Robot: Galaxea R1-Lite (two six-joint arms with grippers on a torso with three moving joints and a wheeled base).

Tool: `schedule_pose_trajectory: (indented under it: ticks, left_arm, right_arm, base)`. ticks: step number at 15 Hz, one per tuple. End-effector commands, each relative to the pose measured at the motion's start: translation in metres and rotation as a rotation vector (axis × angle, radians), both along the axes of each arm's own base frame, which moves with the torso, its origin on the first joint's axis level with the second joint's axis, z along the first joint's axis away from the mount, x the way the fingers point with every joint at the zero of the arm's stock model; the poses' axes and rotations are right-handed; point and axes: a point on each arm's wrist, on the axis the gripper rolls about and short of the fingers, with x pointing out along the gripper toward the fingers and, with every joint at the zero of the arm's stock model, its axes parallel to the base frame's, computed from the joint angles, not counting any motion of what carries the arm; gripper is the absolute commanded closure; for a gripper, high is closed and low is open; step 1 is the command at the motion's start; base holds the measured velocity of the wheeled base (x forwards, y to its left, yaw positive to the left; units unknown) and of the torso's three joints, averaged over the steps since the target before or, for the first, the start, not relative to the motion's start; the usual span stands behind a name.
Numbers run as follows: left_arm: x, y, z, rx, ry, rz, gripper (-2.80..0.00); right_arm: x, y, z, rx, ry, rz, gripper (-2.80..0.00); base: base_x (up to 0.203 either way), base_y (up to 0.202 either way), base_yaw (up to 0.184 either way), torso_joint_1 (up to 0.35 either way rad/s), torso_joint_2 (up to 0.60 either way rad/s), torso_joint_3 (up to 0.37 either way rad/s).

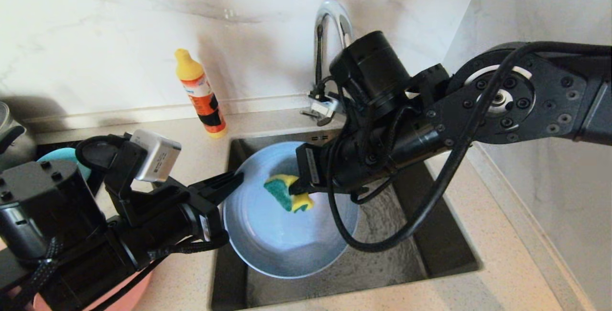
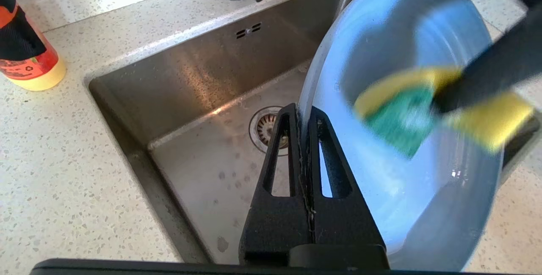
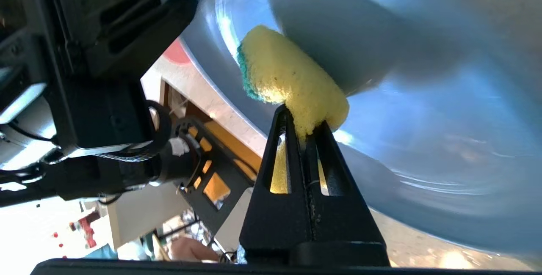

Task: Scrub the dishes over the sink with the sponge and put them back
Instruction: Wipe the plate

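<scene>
A grey-blue plate [image 1: 287, 239] hangs tilted over the sink [image 1: 440, 249], and my left gripper [image 1: 236, 179] is shut on its left rim. In the left wrist view the rim of the plate [image 2: 394, 182] runs between the pinched tips of the left gripper [image 2: 301, 116]. My right gripper [image 1: 297, 187] is shut on the yellow and green sponge [image 1: 287, 194], which presses on the plate's inner face. In the right wrist view the sponge [image 3: 288, 72] bulges out of the right gripper [image 3: 302, 125] against the plate [image 3: 444, 139]. A teal bowl [image 1: 67, 158] peeks out behind my left arm.
An orange detergent bottle [image 1: 201, 93] with a yellow cap stands on the counter left of the sink. The chrome faucet [image 1: 330, 24] rises behind the sink. A salmon-pink plate [image 1: 129, 296] shows under my left arm. The drain strainer [image 2: 264, 127] sits in the basin floor.
</scene>
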Motion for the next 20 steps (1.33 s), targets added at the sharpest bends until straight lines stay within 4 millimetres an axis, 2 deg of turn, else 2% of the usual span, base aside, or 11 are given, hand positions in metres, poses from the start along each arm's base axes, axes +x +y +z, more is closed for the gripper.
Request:
schedule_pose_trajectory:
  ticks: [1, 5, 8, 11, 13, 16, 20]
  left_arm:
    - [0.000, 0.000, 0.001, -0.003, -0.006, 0.000, 0.00]
    - [-0.002, 0.002, 0.004, -0.010, -0.017, 0.002, 0.00]
    - [-0.003, 0.002, 0.005, -0.020, -0.018, 0.002, 0.00]
    - [-0.002, 0.001, 0.004, -0.019, -0.015, 0.002, 0.00]
    - [0.000, 0.000, 0.005, -0.020, -0.016, 0.002, 0.00]
    - [0.001, 0.000, 0.005, -0.019, -0.015, 0.002, 0.00]
    - [0.001, 0.000, 0.003, -0.020, -0.005, 0.003, 0.00]
  right_arm:
    - [0.001, -0.012, 0.009, 0.014, -0.010, -0.024, 0.00]
    - [0.003, -0.026, 0.006, -0.036, 0.040, -0.055, 0.00]
    - [-0.002, -0.030, 0.003, -0.073, 0.076, -0.052, 0.00]
    - [-0.002, -0.029, -0.009, -0.121, 0.128, -0.043, 0.00]
    - [-0.004, -0.021, -0.017, -0.133, 0.151, -0.013, 0.00]
    - [-0.011, 0.002, -0.032, -0.162, 0.169, 0.043, 0.00]
    - [-0.016, 0.023, -0.031, -0.120, 0.123, 0.077, 0.00]
  base:
    - [0.000, 0.000, 0.000, 0.000, 0.00, 0.000]
    - [0.000, 0.000, 0.000, 0.000, 0.00, 0.000]
    - [0.000, 0.000, 0.000, 0.000, 0.00, 0.000]
    - [0.000, 0.000, 0.000, 0.000, 0.00, 0.000]
    - [0.000, 0.000, 0.000, 0.000, 0.00, 0.000]
    - [0.000, 0.000, 0.000, 0.000, 0.00, 0.000]
    - [0.000, 0.000, 0.000, 0.000, 0.00, 0.000]
